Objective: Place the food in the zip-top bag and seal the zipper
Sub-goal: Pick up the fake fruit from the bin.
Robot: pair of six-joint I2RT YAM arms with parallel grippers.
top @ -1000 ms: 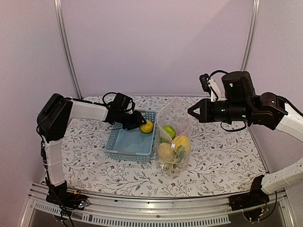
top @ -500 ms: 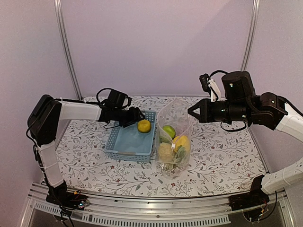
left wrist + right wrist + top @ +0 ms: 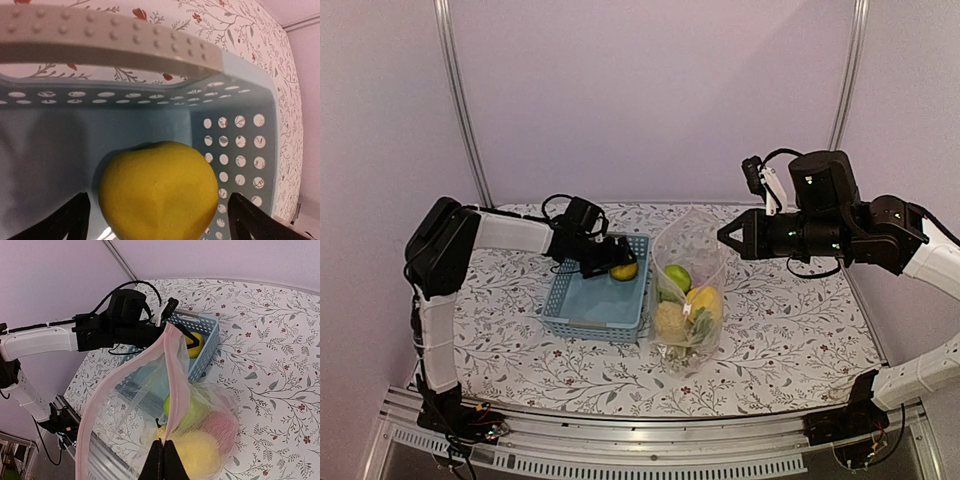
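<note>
Over the basket (image 3: 592, 302), left claw (image 3: 617, 264) reopened, seemingly straddling lemon (image 3: 159, 187).

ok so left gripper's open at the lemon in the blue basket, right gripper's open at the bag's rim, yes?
No: the right gripper is shut, pinching the zip-top bag by its zipper edge, as the right wrist view shows. The rest holds: left gripper open at the lemon in the blue basket.

On the tabletop (image 3: 780, 330) the basket (image 3: 590, 305) stood just left of the upright zip-top bag (image 3: 692, 240), which had the food (image 3: 685, 305) in its lower part. One lemon (image 3: 625, 271) lay in the far right corner of the basket, at the left tool (image 3: 616, 258). The right tool (image 3: 722, 236) was at the right side of the bag's mouth.
</note>
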